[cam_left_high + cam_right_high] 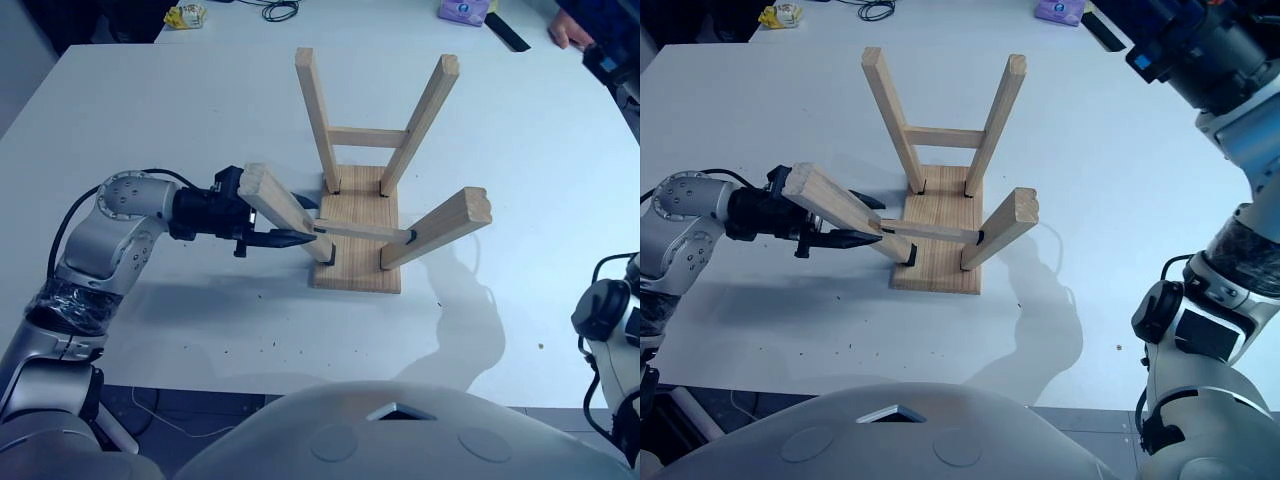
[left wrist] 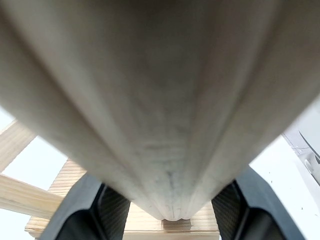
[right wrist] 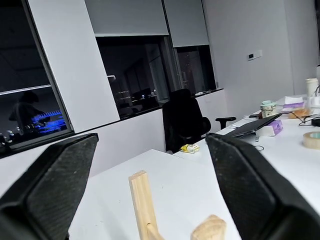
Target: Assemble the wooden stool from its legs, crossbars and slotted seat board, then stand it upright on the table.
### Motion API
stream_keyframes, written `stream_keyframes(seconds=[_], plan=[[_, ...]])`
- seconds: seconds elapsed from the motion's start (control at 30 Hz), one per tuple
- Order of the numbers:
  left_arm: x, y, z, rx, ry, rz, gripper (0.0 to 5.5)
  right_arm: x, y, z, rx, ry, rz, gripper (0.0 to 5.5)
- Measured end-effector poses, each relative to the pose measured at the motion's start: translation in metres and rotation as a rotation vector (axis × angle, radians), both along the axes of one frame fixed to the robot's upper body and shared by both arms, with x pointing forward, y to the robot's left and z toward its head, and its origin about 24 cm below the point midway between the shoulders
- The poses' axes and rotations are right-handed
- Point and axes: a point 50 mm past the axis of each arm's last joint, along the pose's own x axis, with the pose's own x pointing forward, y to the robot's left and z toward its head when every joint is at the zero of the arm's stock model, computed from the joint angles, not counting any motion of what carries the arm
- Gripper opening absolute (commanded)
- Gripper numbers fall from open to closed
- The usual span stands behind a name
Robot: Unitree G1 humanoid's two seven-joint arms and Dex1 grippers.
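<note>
Four square-cut pale wooden legs [image 1: 425, 110] jut up from the grained rectangular seat board [image 1: 360, 268], flat mid-table [image 1: 150, 120]. The left gripper [image 1: 862, 220] has black fingers [image 1: 285, 239] clamped on the eight-o'clock leg [image 1: 272, 195]. The right gripper [image 3: 150, 192], raised at two o'clock, holds its fingers apart.

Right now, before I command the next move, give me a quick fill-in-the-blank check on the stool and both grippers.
1. The seat board lies flat on the table with ___ legs pointing up.
2. The left gripper grips the near leg on the robot's ___ side.
3. The right gripper is ___ and holds nothing.
Missing words: four; left; open.
</note>
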Motion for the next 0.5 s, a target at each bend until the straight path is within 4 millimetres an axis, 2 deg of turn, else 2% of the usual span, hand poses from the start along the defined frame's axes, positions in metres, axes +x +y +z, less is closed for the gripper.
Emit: stream_keyframes(seconds=[0.13, 0.23, 0.37, 0.43, 0.5], plan=[[0.000, 0.000, 0.000, -0.001, 0.002, 0.000, 2.04, -0.004, -0.008, -0.001, -0.031, 0.012, 0.024, 3.95], [0.002, 0.000, 0.000, 0.001, 0.004, -0.005, 2.04, -0.010, -0.008, -0.011, -0.110, 0.019, 0.065, 3.95], [0.004, 0.000, -0.001, 0.001, 0.010, -0.008, 2.04, -0.018, -0.001, -0.035, -0.252, 0.049, 0.118, 3.95], [0.004, 0.001, -0.001, -0.002, 0.009, -0.009, 2.04, -0.019, -0.004, -0.045, -0.346, 0.050, 0.116, 3.95], [0.004, 0.002, -0.002, -0.009, 0.006, -0.008, 2.04, -0.017, -0.011, -0.054, -0.521, 0.027, 0.108, 3.95]])
